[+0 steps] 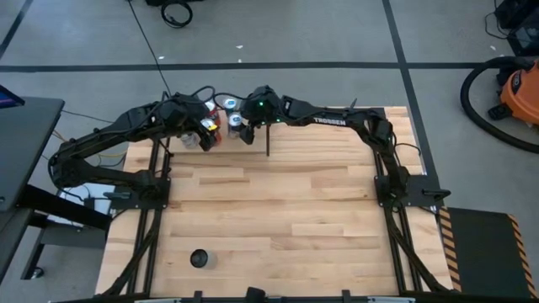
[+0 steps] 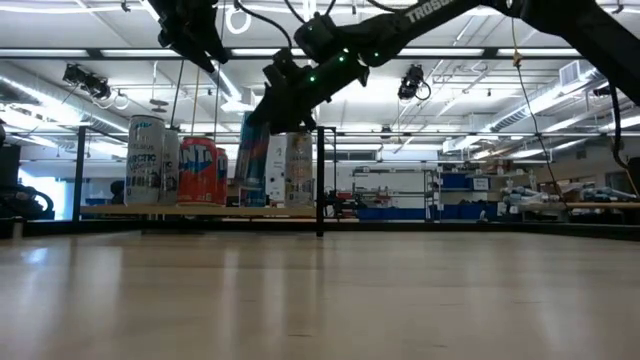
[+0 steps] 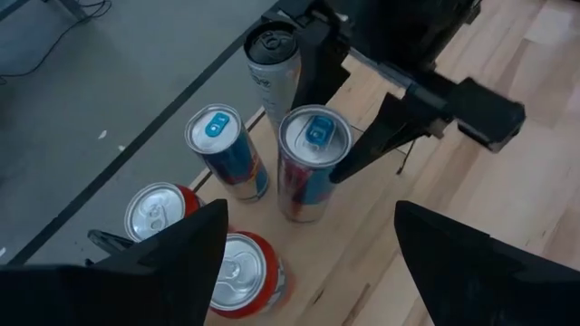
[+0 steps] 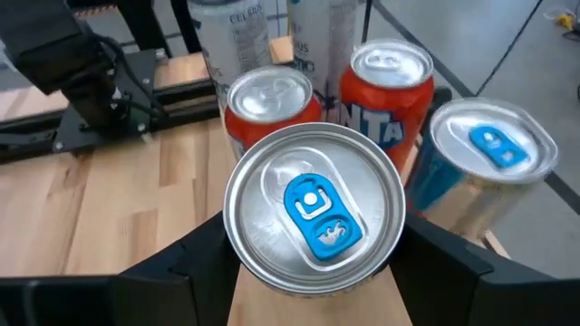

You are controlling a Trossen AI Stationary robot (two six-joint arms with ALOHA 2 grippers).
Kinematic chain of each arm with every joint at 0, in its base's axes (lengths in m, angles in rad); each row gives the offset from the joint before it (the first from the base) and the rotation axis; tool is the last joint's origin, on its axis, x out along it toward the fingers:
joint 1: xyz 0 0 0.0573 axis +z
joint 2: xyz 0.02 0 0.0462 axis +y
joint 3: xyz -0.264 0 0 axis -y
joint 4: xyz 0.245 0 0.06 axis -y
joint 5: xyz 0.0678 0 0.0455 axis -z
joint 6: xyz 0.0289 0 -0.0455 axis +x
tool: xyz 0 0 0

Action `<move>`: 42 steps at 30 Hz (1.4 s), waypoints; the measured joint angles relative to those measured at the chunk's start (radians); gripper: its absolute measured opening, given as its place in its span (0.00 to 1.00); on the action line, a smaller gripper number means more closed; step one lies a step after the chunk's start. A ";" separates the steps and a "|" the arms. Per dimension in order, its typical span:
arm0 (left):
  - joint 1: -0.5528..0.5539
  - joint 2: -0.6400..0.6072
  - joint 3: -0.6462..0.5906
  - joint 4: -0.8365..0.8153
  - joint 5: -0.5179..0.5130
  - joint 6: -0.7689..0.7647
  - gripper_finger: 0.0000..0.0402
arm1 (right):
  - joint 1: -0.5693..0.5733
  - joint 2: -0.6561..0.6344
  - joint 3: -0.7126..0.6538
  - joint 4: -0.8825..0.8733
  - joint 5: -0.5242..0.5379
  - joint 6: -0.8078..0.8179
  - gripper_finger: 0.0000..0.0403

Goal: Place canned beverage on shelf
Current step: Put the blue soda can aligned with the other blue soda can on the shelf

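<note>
**6 cans visible on the shelf, 1 of them between the right hand's fingers**

1 blue-tabbed can [image 4: 313,210] stands upright on the shelf [image 2: 200,211], and the right hand [image 4: 313,272] has a dark finger on each side of its body, closed on it at a slant. That grip looks like the end of a placing move: the can's base seems to rest on the pale panel, so my guess is that release comes next.

Just beside it stand 2 orange cans [image 4: 390,86] and a second blue-tabbed can [image 4: 494,149], packed close, with 2 tall silver cans [image 3: 272,63] behind. The tight row explains the slanted hold: fingers coming in flat from the side would knock a neighbour.

In the low view the shelf sits raised on thin black rods [image 2: 320,180] at the far edge of the surface [image 1: 278,210], cans lined along it.

The left hand [image 3: 308,244] hovers above the same cluster, its fingers spread apart and holding nothing, likely waiting clear so the right arm can work.

1 small dark round object [image 1: 199,258] lies well apart on the near part of the surface; what it is cannot be told.
</note>
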 joint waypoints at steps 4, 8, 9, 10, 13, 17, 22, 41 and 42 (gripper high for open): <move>0.002 0.000 0.000 0.003 -0.001 0.001 0.79 | 0.000 0.014 -0.001 -0.004 -0.028 0.000 0.62; 0.002 0.000 0.000 0.006 -0.001 0.003 0.79 | 0.002 0.022 -0.002 0.005 -0.063 -0.034 0.62; 0.002 0.001 0.000 0.006 0.000 0.003 0.79 | 0.003 0.024 -0.002 0.003 -0.063 -0.042 0.62; 0.002 0.001 0.000 0.006 0.000 0.003 0.79 | 0.003 0.026 -0.002 -0.004 -0.062 -0.046 0.62; 0.002 0.001 0.000 0.006 0.000 0.003 0.79 | 0.004 0.032 -0.002 0.002 -0.059 -0.049 0.62; 0.002 0.001 0.000 0.006 0.000 0.003 0.79 | 0.004 0.033 -0.002 0.002 -0.058 -0.046 0.62; 0.002 0.001 0.000 0.006 -0.001 0.003 0.79 | 0.012 0.033 -0.002 0.008 -0.056 -0.045 0.66; 0.002 0.001 0.000 0.006 0.000 0.003 0.79 | 0.033 0.035 -0.002 0.013 0.007 -0.080 0.74; 0.001 0.001 0.000 0.006 0.000 0.002 0.79 | 0.033 0.035 -0.002 0.017 0.015 -0.081 0.74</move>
